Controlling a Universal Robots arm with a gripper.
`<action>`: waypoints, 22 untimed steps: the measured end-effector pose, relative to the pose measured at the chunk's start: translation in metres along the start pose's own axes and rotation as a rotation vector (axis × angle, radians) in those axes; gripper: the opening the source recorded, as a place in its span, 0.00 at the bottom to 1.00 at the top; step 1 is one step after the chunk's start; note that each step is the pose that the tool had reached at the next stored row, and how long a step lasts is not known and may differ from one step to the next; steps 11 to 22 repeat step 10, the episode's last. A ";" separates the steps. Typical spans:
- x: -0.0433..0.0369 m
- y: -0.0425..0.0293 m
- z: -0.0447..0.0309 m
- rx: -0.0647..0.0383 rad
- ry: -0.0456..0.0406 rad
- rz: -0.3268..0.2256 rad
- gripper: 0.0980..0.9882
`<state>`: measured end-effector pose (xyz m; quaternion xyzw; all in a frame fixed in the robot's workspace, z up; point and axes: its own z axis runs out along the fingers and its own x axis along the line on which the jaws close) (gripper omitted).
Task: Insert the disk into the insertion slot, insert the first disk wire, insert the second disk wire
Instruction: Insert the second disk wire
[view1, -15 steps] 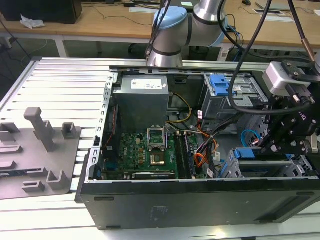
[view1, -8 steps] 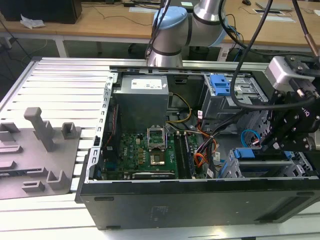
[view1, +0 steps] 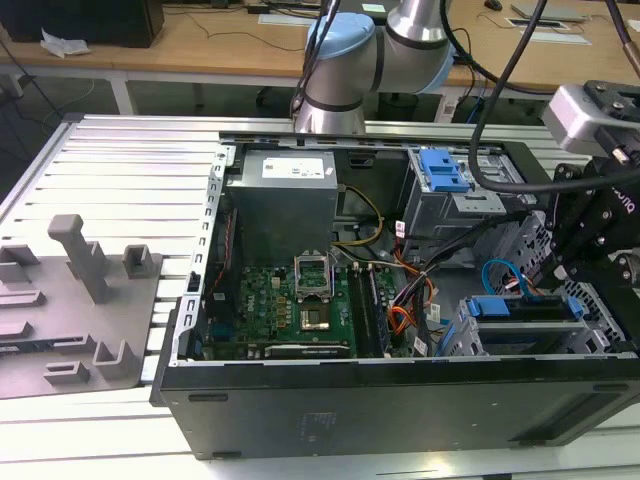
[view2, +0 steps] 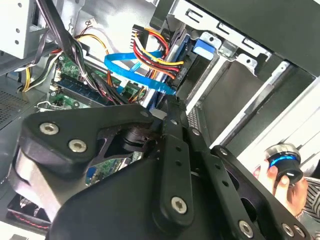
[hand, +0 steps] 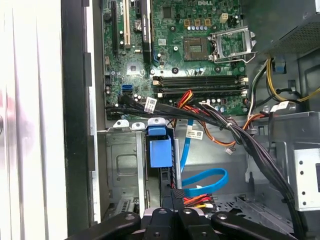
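- Slatted metal bench (view1: 120, 170) carries an open computer case (view1: 400, 400) lying on its side, with a grey moulded tray (view1: 70, 300) beside it at the exterior view's left.
- Nearest in the second wrist view is the black hand (view2: 167, 107), reaching down into the drive corner of the case. It is not spread, but I cannot tell whether it is just pressed together or pinching something, because its own linkage covers the place where the tips meet.
- Just off its tip runs the flat light-blue cable (view2: 132, 70), looping once and ending right where the hand's tip sits. The plug itself is hidden, so I cannot tell if it is seated.
- Close behind that, a red, yellow and black wire bundle (view2: 155, 52) runs to the end of the drive and looks plugged in. By my judgement the first wire is done.
- The disk (view1: 525, 307), with its bright blue frame, lies inside the slot of the grey metal cage (view1: 470, 340), just under the hand in the exterior view. That step looks finished.
- What is left, as I judge it, is the light-blue cable.
- A person's hand (view2: 277, 175) holds a round knob outside the case wall.
- Farther in lie the green circuit board (view1: 290, 300) and a grey power box (view1: 280, 200).
- Wooden desks (view1: 200, 40) stand behind.
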<state>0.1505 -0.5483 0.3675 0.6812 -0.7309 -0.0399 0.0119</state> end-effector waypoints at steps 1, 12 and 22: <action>0.0000 0.0011 0.0000 0.000 0.0000 0.000 0.01; 0.0003 0.0041 0.0001 0.001 0.0002 0.000 0.01; 0.0003 0.0041 0.0001 0.001 0.0002 0.000 0.01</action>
